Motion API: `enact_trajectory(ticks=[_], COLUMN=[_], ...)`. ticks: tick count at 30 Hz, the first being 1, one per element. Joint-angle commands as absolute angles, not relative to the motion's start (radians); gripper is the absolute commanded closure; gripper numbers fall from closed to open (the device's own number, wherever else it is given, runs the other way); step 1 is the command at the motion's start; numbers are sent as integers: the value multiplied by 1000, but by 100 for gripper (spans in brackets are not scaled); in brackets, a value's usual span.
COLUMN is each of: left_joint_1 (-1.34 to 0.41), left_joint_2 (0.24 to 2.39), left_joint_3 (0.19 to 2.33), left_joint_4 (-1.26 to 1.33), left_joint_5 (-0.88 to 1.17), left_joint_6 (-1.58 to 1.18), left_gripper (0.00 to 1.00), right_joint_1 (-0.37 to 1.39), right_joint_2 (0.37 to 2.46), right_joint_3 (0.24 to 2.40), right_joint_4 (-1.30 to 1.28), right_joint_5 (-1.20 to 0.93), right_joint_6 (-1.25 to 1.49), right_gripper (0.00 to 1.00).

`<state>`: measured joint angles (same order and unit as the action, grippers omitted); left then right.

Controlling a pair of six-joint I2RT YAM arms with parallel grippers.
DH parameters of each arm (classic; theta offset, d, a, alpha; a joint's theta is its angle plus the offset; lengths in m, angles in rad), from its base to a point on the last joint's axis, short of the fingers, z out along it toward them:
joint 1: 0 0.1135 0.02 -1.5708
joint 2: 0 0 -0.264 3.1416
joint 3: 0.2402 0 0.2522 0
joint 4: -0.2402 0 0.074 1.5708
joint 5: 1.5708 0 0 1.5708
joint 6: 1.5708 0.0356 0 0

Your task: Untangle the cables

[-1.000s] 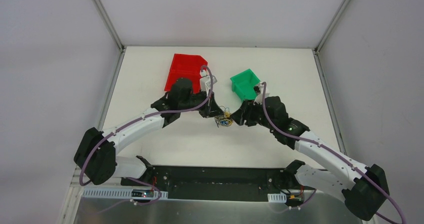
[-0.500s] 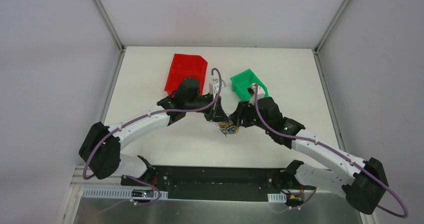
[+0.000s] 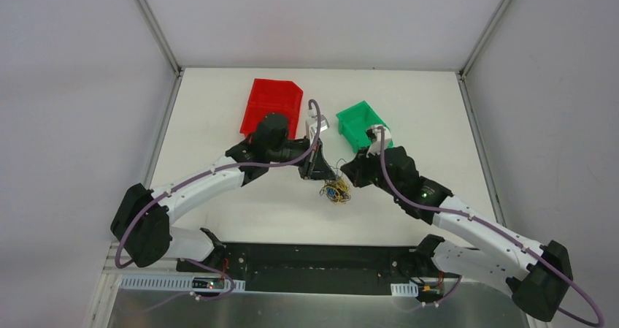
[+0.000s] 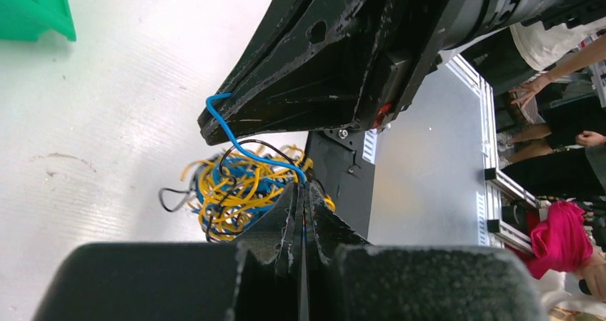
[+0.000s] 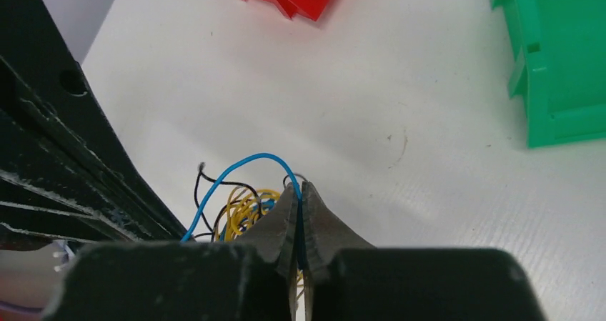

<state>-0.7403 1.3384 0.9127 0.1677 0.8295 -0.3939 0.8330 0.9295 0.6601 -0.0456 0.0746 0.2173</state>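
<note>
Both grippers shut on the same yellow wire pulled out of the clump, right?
Not quite: the wire is blue, not yellow. The right wrist view shows the blue wire arcing out of the right gripper, and the left wrist view shows it ending in the left gripper. Both are shut on it, beside the clump.
</note>
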Motion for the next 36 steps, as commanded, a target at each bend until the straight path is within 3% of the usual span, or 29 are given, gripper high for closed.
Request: enact_trajectory(ticks=[1, 2, 5, 10, 16, 19, 26, 28, 29, 36], left_joint_1=[-747, -747, -747, -746, -747, -747, -746, -746, -745, -747], left_joint_2=[1266, 1260, 1237, 1185, 1184, 1254, 1493, 1536, 1550, 1642], left_joint_3=[901, 897, 880, 850, 863, 879, 966, 979, 978, 991], left_joint_4=[240, 240, 239, 222, 81, 57, 65, 83, 97, 145], left_joint_5=[808, 797, 750, 642, 372, 284, 308, 365, 375, 393], left_joint_6=[-375, -373, -364, -345, -303, -323, -372, -382, -387, -382], left_gripper=[99, 96, 74, 76, 48, 44, 36, 14, 9, 11], right_joint_1=[838, 838, 839, 837, 837, 838, 837, 837, 837, 837], right_joint_2=[858, 850, 830, 787, 788, 784, 743, 736, 735, 742], right_joint_3=[642, 639, 633, 613, 617, 618, 608, 606, 605, 606], right_joint_4=[25, 22, 11, 17, 12, 12, 9, 6, 6, 6], right_joint_5=[125, 148, 235, 265, 274, 261, 270, 280, 286, 324], right_joint_6=[221, 227, 241, 249, 255, 256, 263, 269, 270, 287], right_gripper=[100, 100, 100, 100, 100, 100, 100, 100, 100, 100])
